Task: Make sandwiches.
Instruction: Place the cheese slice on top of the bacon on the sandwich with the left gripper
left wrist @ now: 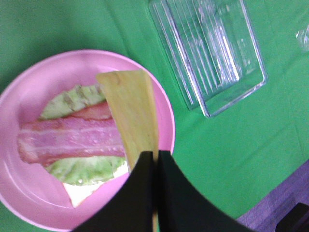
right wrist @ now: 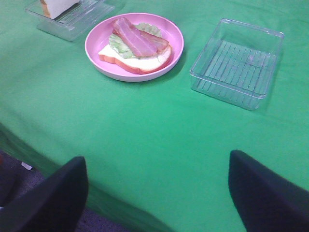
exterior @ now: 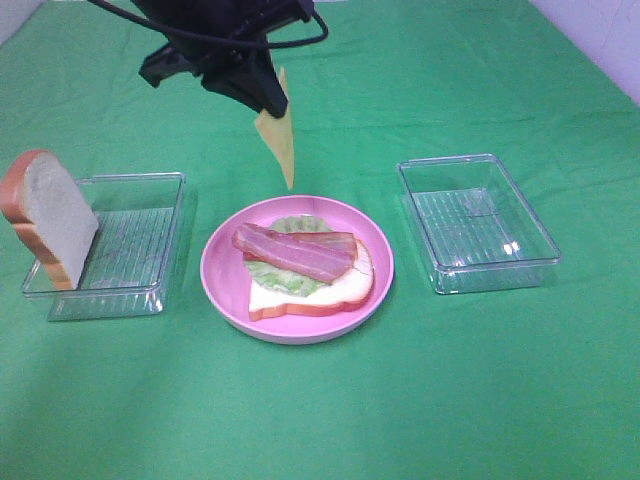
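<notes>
A pink plate (exterior: 220,262) at the middle holds a bread slice (exterior: 335,295) with lettuce (exterior: 275,275) and bacon strips (exterior: 295,252) on top. My left gripper (exterior: 268,100) is shut on a thin yellow cheese slice (exterior: 279,135) and holds it hanging above the plate's far edge. In the left wrist view the cheese (left wrist: 131,113) hangs over the bacon (left wrist: 72,140). A second bread slice (exterior: 50,215) leans upright in the left clear tray (exterior: 140,240). My right gripper (right wrist: 154,193) is open and empty, far from the plate (right wrist: 96,41).
An empty clear tray (exterior: 478,222) stands right of the plate; it also shows in the right wrist view (right wrist: 237,63). A green cloth (exterior: 400,400) covers the table. The table's near edge shows in the right wrist view.
</notes>
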`<move>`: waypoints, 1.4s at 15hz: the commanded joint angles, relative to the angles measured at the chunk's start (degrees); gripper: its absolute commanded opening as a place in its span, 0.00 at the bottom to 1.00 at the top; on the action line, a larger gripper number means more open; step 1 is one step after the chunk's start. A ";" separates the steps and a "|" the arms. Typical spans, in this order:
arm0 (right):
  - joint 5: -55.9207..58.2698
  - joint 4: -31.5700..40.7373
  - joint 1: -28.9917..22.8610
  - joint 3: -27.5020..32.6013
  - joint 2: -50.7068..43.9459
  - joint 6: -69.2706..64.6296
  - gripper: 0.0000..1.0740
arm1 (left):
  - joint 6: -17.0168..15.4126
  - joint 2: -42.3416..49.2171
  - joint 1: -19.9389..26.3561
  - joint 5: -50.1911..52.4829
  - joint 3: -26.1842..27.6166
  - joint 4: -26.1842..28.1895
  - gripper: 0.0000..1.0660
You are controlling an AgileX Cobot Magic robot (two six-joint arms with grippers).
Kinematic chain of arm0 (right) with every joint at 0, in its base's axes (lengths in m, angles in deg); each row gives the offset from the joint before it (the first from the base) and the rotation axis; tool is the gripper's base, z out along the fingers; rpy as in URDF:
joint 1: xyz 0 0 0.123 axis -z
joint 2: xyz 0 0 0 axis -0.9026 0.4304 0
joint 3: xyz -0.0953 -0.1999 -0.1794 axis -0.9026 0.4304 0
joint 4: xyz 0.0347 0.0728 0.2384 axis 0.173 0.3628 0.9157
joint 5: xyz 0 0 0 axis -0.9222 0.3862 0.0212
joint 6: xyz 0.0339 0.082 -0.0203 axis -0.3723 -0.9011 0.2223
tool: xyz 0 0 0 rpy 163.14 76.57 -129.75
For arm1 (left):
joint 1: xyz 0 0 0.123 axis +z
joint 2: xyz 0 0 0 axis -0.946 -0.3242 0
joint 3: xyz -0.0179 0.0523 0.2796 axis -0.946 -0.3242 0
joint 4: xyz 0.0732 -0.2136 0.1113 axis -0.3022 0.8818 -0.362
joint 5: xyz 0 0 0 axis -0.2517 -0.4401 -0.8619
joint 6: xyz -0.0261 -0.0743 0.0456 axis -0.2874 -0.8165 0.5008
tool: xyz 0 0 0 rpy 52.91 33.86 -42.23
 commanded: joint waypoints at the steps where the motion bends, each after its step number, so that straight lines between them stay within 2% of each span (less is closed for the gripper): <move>1: -0.63 0.17 0.06 0.23 -0.52 0.40 0.71 | 0.86 -2.58 -2.46 -1.15 0.00 2.18 0.00; 4: -0.63 0.17 0.06 0.23 -0.52 0.40 0.71 | 2.01 -6.25 -5.67 -1.66 0.00 3.09 0.00; 7: -0.63 0.17 0.06 0.23 -0.52 0.40 0.71 | 1.89 -11.29 -5.84 -6.02 0.00 -1.26 0.00; 8: -0.63 0.17 0.06 0.23 -0.52 0.40 0.71 | 1.89 -11.29 -5.84 -6.02 0.00 -1.26 0.00; 9: -0.63 0.17 0.06 0.23 -0.52 0.40 0.71 | 1.72 -12.09 -5.84 -6.07 0.00 -4.35 0.00; 13: -0.63 0.17 0.06 0.23 -0.52 0.40 0.71 | -2.75 -12.03 -5.84 -2.98 0.00 -13.87 0.00; 20: -0.63 0.17 0.06 0.23 -0.52 0.40 0.71 | -2.81 -12.03 -5.84 3.50 0.00 -14.09 0.00; 21: -0.63 0.17 0.06 0.23 -0.52 0.40 0.71 | -2.81 -12.03 -5.84 3.44 0.00 -14.09 0.07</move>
